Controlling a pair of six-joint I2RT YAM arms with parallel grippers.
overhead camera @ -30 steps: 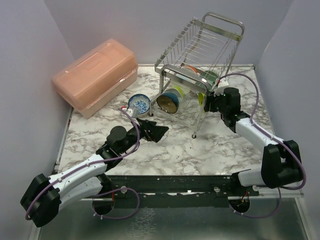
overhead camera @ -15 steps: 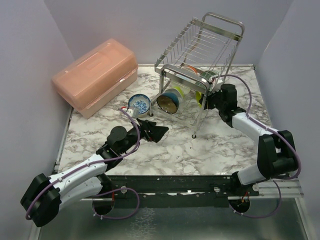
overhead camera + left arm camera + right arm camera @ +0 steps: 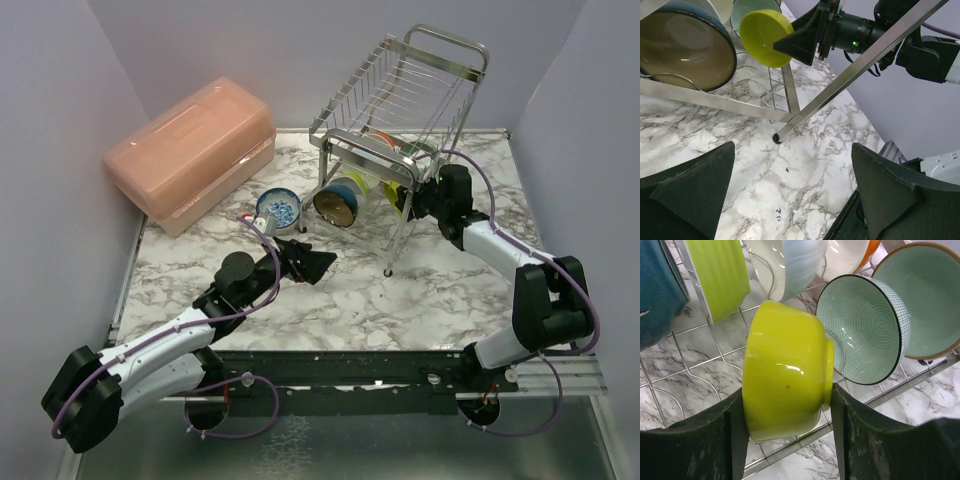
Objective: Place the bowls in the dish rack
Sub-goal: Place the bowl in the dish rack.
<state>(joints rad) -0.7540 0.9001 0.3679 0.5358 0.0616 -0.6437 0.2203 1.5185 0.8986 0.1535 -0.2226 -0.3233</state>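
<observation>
"Where's the bowl?"

"My right gripper (image 3: 787,400) clamps the yellow bowl (image 3: 782,360) on edge, base toward the patterned bowl (image 3: 865,330). The dish rack (image 3: 715,342) slot lies just below."

"And the left gripper (image 3: 312,262)?"

"Wide open, well apart, nearer the 1 blue-and-white bowl (image 3: 279,208)."

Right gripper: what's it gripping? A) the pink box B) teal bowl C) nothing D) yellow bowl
D: the right gripper has a finger on each side of the yellow bowl, holding it on edge over the lower wires of the dish rack.
</observation>
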